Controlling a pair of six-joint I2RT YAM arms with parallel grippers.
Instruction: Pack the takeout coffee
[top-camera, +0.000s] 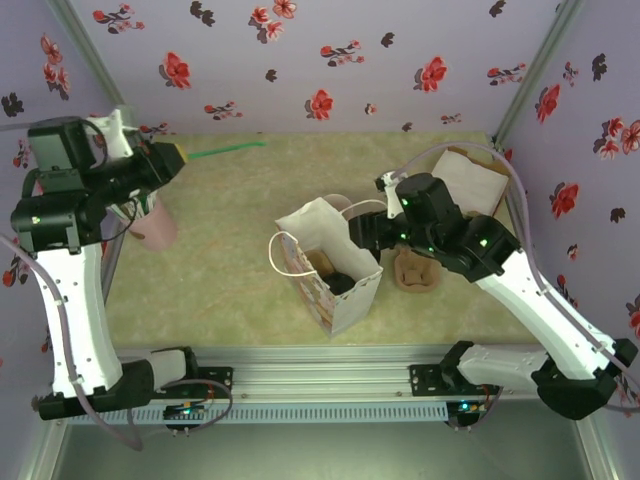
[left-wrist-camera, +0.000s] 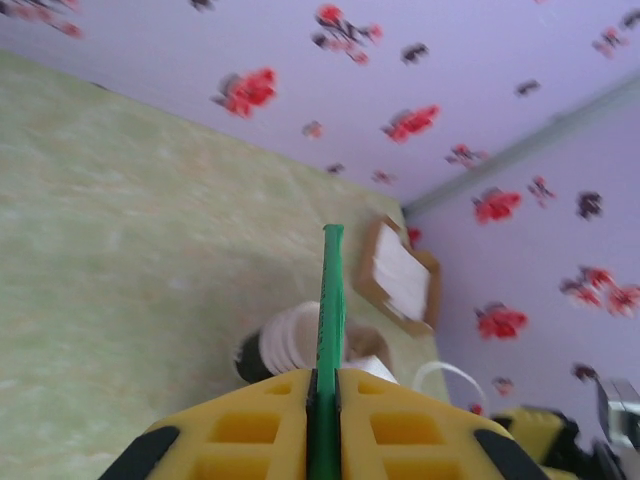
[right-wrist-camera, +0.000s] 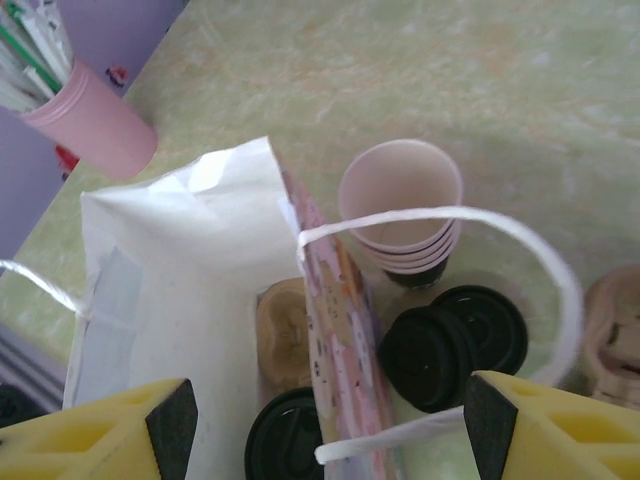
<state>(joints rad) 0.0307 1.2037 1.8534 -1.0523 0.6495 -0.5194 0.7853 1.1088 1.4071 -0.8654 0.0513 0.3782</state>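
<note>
The takeout coffee (right-wrist-camera: 285, 437) stands inside the white paper bag (right-wrist-camera: 200, 260), its black lid showing beside a brown paper piece (right-wrist-camera: 280, 335). From above it is a dark shape (top-camera: 343, 282) in the bag (top-camera: 318, 225) at the table's middle. My right gripper (right-wrist-camera: 330, 440) hangs open over the bag's mouth with nothing between its yellow fingers (right-wrist-camera: 165, 430); the bag's wall and one handle run between them. In the top view it (top-camera: 366, 236) hovers at the bag's right edge. My left gripper (left-wrist-camera: 322, 385), far left (top-camera: 180, 152), is shut on a green stick (left-wrist-camera: 332, 300).
Just outside the bag sit a stack of lidless cups (right-wrist-camera: 400, 205) and a pile of loose black lids (right-wrist-camera: 450, 345). A pink cup of straws (top-camera: 155, 225) stands at the left. A cardboard box of napkins (top-camera: 470, 180) lies back right, with a brown holder (top-camera: 415, 270) nearer.
</note>
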